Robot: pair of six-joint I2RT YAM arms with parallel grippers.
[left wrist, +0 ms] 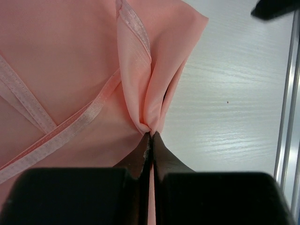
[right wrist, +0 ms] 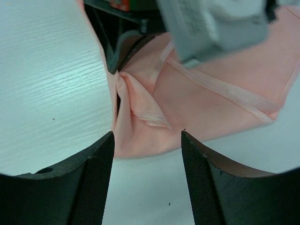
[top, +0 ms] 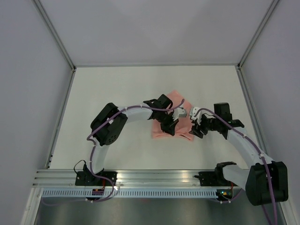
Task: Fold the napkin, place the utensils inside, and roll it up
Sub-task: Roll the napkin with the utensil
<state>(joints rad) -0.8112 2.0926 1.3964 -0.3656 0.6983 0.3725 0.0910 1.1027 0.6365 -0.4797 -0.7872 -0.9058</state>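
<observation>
So the napkin point(top: 158, 130) is sitting around the middle of the table point(top: 117, 93), between the two arms, bunched into a smaller layered shape with its hemmed edges crossing over each other. The left gripper point(left wrist: 151, 140) is pinching a little pleat of pink cloth right at the napkin's edge, with the jaws pressed fully together on it. The right gripper point(right wrist: 146, 136) is hovering just beside that same edge with its fingers point(right wrist: 96, 164) spread wide and nothing between them.

The knife isn't showing up in any view, so it's impossible to say whether it's tucked under the fabric or somewhere off camera.

Handling-wise, this stuff is looking super thin, light and floppy. It's puckering wherever it gets pinched and it's not going to hold a crease by itself, so dragging one corner is probably just going to wrinkle the whole thing. The stitched hem band looks like the best place to grab, since it's a bit stiffer, ideally with the second gripper taking a neighbouring edge so the cloth is getting pulled flat.
</observation>
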